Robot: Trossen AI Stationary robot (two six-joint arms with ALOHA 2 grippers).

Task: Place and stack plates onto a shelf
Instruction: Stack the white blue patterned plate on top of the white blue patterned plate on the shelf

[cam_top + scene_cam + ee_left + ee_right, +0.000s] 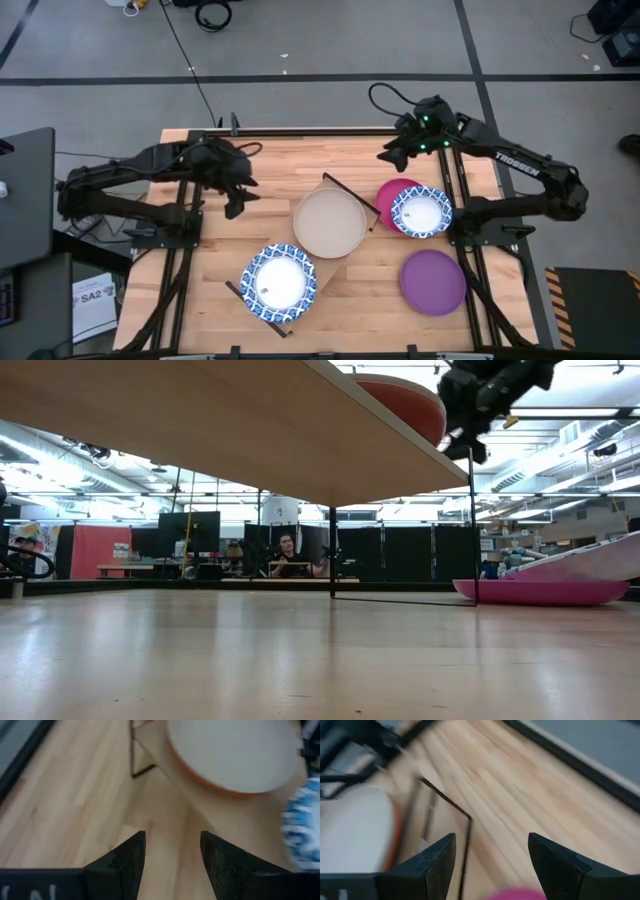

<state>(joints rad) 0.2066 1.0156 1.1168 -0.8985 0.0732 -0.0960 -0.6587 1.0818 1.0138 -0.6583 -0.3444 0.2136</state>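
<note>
- High view: long light-wood shelf [330, 262] ran diagonally across the table, one end near the right gripper [392, 155], the other toward the front. On it sat a large beige plate over an orange one [329, 222] and a blue-rimmed white plate [279, 281]. Left gripper [240, 194] hovered well off the beige plate's left side, about as far from it as the right gripper. Off the shelf: a blue-rimmed plate on a magenta plate [420, 211], and a purple plate [433, 281].
- Low view: shelf seen from below on black rods; magenta plate resting on the tabletop beyond.
- Left wrist view: jaws stood apart, empty; beige plate ahead.
- Right wrist view: jaws parted, empty; shelf end ahead.
</note>
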